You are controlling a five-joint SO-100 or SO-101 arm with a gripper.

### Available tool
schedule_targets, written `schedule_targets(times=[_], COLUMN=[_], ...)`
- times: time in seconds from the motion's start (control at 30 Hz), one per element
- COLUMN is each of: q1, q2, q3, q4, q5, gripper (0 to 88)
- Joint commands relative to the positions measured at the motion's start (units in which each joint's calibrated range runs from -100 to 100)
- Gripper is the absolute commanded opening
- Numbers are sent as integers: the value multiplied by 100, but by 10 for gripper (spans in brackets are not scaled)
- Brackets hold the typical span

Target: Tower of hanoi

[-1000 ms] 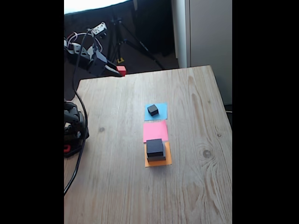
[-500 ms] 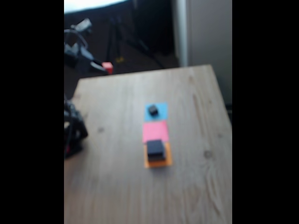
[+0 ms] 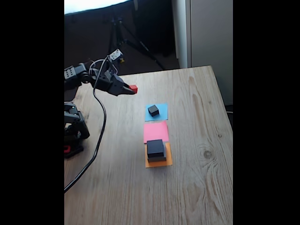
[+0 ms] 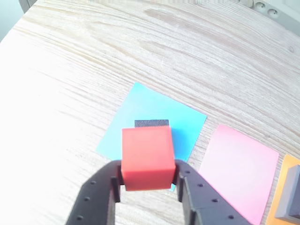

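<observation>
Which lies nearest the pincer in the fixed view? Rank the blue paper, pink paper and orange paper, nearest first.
Measured from the pincer, which holds the red cube at upper left of the fixed view:
1. Blue paper, first in the row, with the small black cube on it.
2. Pink paper, in the middle, bare.
3. Orange paper, at the near end, under the stacked blocks.

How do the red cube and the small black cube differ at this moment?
Colour: the red cube is bright red, the small black cube is black. Support: the red cube is clamped in the gripper above the table, while the small black cube sits on the blue paper square. In the fixed view the red cube looks smaller than the small black cube. Both are plain, box-shaped blocks.
</observation>
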Motion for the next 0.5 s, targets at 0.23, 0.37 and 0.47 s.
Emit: schedule_targets(times=[0.23,0.37,0.47], q1=[26,51,93], q2=[748,1415,1975], q3=[1654,1881,2009], q4=[-3569,-4613,-5366], q5=[129,11,95], gripper=[67,71,74])
